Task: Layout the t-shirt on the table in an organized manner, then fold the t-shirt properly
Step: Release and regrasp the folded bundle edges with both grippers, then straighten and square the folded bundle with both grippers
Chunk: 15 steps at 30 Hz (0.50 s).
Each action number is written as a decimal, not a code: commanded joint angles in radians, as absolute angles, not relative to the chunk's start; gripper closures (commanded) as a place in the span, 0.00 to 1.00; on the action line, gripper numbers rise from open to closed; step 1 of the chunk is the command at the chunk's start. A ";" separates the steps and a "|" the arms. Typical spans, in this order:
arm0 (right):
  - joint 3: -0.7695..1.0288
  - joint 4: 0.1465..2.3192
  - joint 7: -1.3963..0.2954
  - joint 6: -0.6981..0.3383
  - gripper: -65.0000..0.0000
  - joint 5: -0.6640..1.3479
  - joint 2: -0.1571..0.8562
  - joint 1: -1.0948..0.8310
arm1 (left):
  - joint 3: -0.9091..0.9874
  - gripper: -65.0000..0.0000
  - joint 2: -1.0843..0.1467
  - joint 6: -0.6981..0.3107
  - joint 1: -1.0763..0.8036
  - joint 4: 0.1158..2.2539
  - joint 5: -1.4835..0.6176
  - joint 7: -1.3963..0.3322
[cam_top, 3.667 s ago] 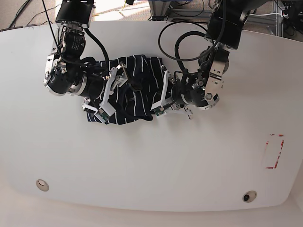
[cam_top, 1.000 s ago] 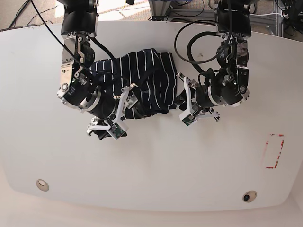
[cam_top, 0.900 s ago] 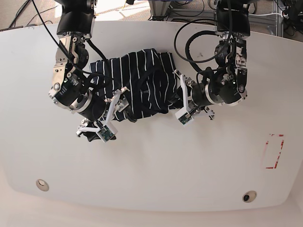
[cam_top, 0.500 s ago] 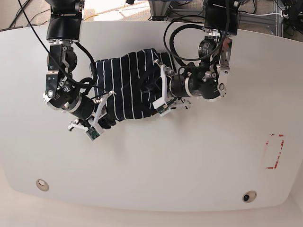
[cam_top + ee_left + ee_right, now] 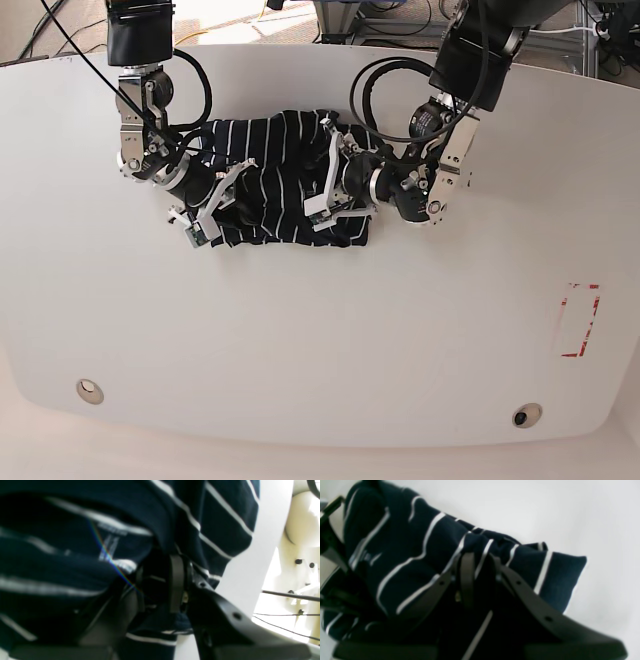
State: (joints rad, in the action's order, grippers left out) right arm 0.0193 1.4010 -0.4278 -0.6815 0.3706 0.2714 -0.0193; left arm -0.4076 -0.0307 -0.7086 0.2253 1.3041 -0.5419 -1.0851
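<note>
While the t-shirt (image 5: 280, 180) lies bunched at the bench's (image 5: 320, 340) eleven o'clock | left gripper (image 5: 325, 190) jaws clamp its three-o'clock edge | right gripper (image 5: 205, 205) jaws clamp its nine-o'clock edge | likely gripping opposite sides to spread it flat

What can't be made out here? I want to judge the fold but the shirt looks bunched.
- Base view: the sleeves and collar of the t-shirt are lost in the bunched cloth and behind both arms.
- Left wrist view: the left hand is blurred, too close.
- Right wrist view: the right hand hides the cloth behind it.
</note>
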 commanded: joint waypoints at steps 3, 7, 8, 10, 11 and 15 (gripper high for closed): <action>0.024 1.497 -0.444 -0.698 0.85 0.372 0.303 -0.096 | -0.414 0.82 -0.094 -0.698 0.320 1.248 -0.513 -1.067; 0.025 1.596 -0.447 -0.698 0.85 0.372 0.303 -0.180 | -0.415 0.82 -0.127 -0.698 0.374 1.198 -0.513 -1.036; 0.025 1.624 -0.447 -0.698 0.85 0.372 0.302 -0.203 | -0.415 0.82 -0.136 -0.698 0.390 1.181 -0.513 -1.018; 0.025 1.667 -0.452 -0.698 0.85 0.372 0.297 -0.240 | -0.417 0.82 -0.143 -0.698 0.415 1.158 -0.513 -0.993; 0.025 1.695 -0.463 -0.698 0.85 0.372 0.295 -0.263 | -0.417 0.82 -0.145 -0.698 0.427 1.145 -0.513 -0.984; 0.021 1.787 -0.516 -0.698 0.85 0.378 0.262 -0.312 | -0.417 0.82 -0.159 -0.698 0.460 1.116 -0.518 -0.972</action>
State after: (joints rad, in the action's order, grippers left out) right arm 0.0170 1.7256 -0.5163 -0.6991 0.3698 0.2733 -0.3077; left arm -0.4191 -0.1570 -0.7044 0.4248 1.1130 -0.5171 -0.9852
